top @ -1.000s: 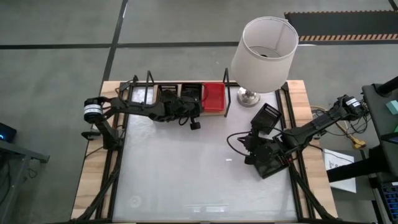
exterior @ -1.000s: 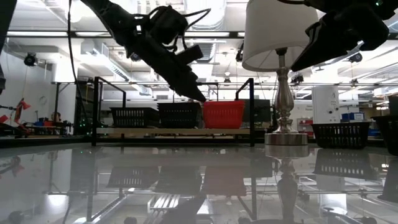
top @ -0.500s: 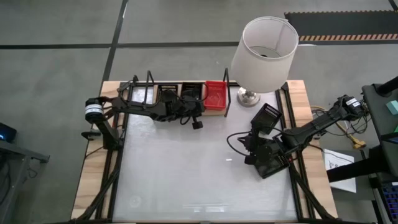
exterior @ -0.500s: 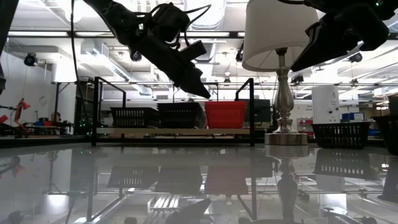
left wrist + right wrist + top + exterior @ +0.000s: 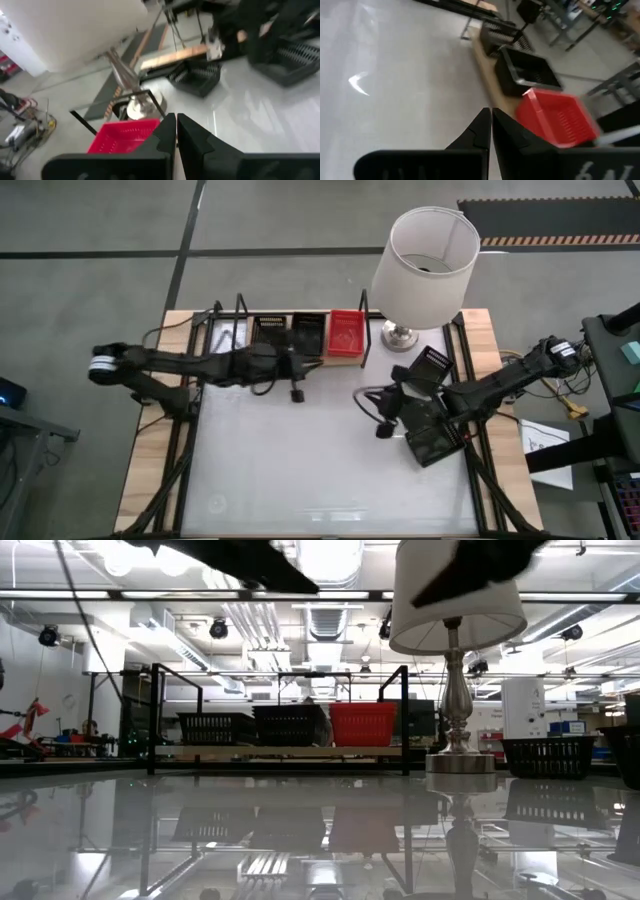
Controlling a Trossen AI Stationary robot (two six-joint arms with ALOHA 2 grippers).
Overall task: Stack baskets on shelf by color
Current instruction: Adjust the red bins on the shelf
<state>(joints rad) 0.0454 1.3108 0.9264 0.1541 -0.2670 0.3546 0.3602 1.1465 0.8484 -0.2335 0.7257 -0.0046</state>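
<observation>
Presently, working left to right in the high view: the left gripper hangs over the white table just in front of the shelf, fingers pressed together with nothing between them. On the shelf sit two black baskets, then a red basket at its right end. A lamp stands beside it. The right gripper is likewise fully closed and empty, near further black baskets at the table's right edge.
</observation>
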